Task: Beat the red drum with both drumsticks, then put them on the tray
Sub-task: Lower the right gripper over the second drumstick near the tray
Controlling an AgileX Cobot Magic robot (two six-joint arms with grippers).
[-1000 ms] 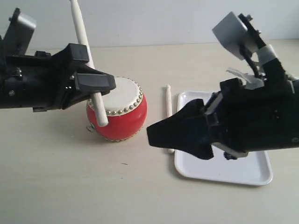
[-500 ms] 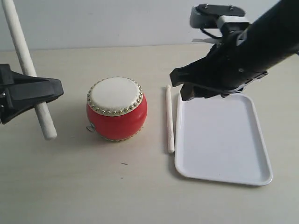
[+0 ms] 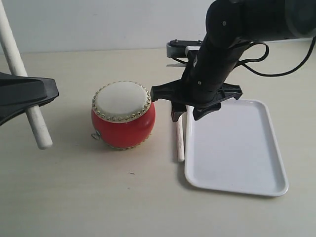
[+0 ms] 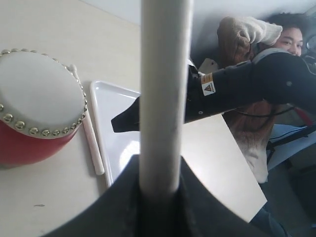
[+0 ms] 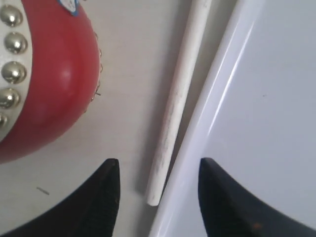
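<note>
The red drum [image 3: 123,116] stands on the table with its cream skin facing up. To the left of it, clear of the drum, my left gripper [image 3: 34,96] is shut on one drumstick [image 3: 22,74], which slants steeply upward. In the left wrist view that drumstick [image 4: 160,98] rises from between the jaws. The other drumstick [image 3: 180,140] lies flat on the table between the drum and the white tray [image 3: 237,158]. My right gripper [image 3: 186,114] hangs open right above its far half. The right wrist view shows this drumstick [image 5: 177,98] between the open fingers [image 5: 106,197], untouched, beside the tray's rim [image 5: 217,98].
The right arm [image 3: 217,54] reaches down from the upper right, and its cable loops behind it. A person [image 4: 256,44] sits beyond the table in the left wrist view. Bare tabletop [image 3: 98,197] stretches along the front.
My left gripper has carried its drumstick leftward, off the drum. The right arm has swung from above the tray to above the lying drumstick, its jaws still open.
</note>
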